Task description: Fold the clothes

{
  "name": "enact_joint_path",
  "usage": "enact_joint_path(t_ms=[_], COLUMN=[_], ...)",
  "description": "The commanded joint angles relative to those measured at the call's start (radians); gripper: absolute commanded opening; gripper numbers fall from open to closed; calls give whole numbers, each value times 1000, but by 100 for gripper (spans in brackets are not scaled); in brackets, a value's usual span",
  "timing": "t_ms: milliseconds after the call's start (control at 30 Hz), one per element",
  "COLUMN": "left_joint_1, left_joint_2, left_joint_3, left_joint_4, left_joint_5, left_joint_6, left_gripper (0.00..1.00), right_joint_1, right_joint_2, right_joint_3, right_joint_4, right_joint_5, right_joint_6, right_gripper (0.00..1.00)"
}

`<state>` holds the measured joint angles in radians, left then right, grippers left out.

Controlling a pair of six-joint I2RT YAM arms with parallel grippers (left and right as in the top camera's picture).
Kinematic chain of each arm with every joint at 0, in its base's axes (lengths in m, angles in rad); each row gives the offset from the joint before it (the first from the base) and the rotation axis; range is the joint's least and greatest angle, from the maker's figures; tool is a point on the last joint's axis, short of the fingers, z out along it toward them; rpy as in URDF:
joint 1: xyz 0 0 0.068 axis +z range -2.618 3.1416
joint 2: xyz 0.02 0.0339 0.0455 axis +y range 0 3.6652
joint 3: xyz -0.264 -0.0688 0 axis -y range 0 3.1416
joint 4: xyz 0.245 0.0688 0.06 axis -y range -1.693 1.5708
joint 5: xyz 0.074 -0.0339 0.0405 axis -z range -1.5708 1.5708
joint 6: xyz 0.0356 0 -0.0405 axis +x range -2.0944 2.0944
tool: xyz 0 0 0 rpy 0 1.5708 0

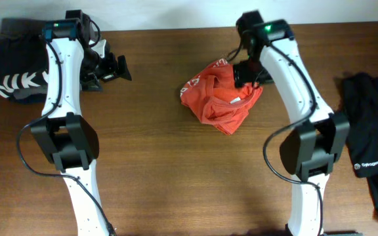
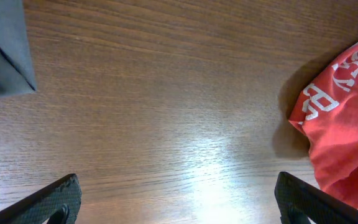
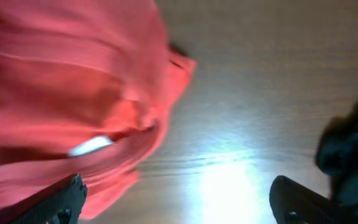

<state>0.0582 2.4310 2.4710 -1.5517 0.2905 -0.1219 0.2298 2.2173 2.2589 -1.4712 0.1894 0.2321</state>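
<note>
The red shirt (image 1: 218, 97) lies in a crumpled heap on the wooden desk (image 1: 156, 157), a little right of centre and towards the far side, with white lettering showing on its left folds. The right claw (image 1: 245, 71) hangs at its far right edge, fingers spread, gripping nothing. Further left, the left claw (image 1: 110, 69) is spread open over bare wood. A black garment (image 1: 373, 141) lies far right, and a dark one with white lettering (image 1: 15, 72) far left.

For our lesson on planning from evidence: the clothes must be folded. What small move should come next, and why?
Probably lower the right gripper onto the red-orange shirt and close on an edge, to start spreading it. The shirt lies crumpled in a heap; the right gripper hangs open at its edge, while the left gripper is open over bare table.
</note>
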Motion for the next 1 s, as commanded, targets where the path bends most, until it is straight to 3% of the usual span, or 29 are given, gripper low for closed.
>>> enact_joint_path(t_ms=[0,100,367,667,967], left_joint_1=[1,1,1,1,1], left_joint_2=[-11,-11,-11,-11,-11], left_joint_3=[23,23,23,23,23], left_joint_4=[0,6,6,-6,-6], left_joint_5=[0,0,0,0,0], left_joint_6=[-8,-8,-9,-9,-8], left_gripper=[99,99,99,99,99], right_joint_1=[6,15,137,181,182], right_joint_2=[-6,-4,-4,-3,-2], right_joint_3=[62,40,-154,-267,-273], right_joint_4=[-6,-6,86,229,279], right_joint_5=[-366,-513,-479,-261,-256], right_joint_6=[5,5,-241,-243,-255], right_gripper=[99,88,95,95,92])
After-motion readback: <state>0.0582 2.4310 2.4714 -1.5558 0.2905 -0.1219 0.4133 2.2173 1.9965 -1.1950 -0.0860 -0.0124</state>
